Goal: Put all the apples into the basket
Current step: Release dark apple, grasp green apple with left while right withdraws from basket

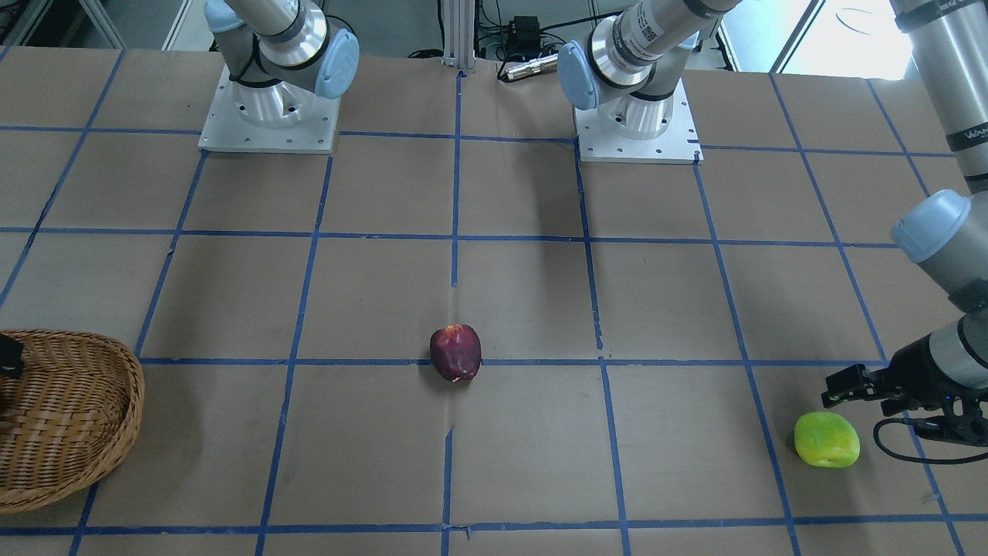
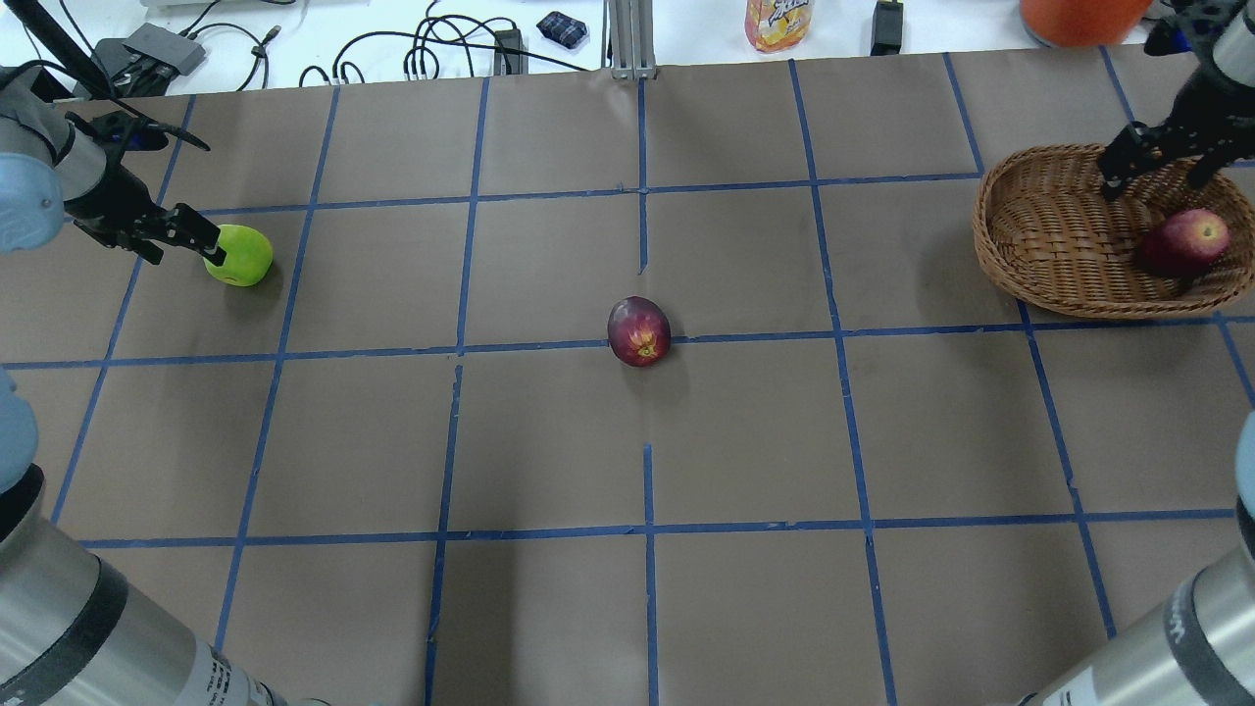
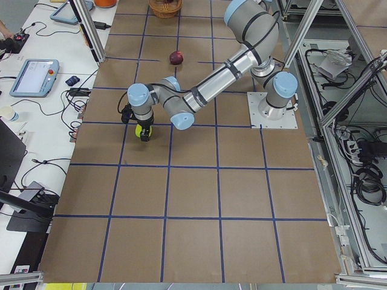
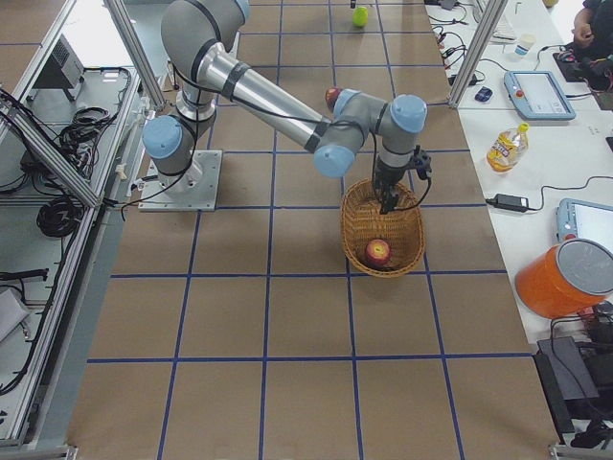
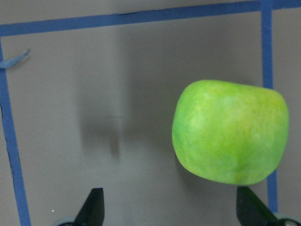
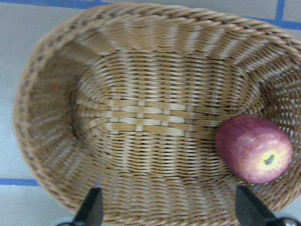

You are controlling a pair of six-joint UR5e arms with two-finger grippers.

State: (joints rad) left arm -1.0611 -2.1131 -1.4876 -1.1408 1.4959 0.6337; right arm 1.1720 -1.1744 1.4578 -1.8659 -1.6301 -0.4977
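Note:
The lime green apple [image 2: 238,255] lies on the table at the far left; it also shows in the left wrist view [image 5: 230,132]. My left gripper [image 2: 191,237] is open just above it, and the apple sits off toward one finger. The dark maroon apple [image 2: 639,331] lies alone at the table's middle. The red apple with a yellowish top [image 2: 1184,241] lies inside the brown wicker basket [image 2: 992,240] at the far right. My right gripper [image 2: 1157,175] hovers open and empty over the basket; the right wrist view shows the red apple [image 6: 254,148] below it.
Blue tape lines grid the brown table [image 2: 745,441]. Cables, a bottle [image 2: 779,20] and an orange container [image 2: 1079,12] lie beyond the far edge. Both arm bases [image 1: 268,116] stand at the robot's side of the table.

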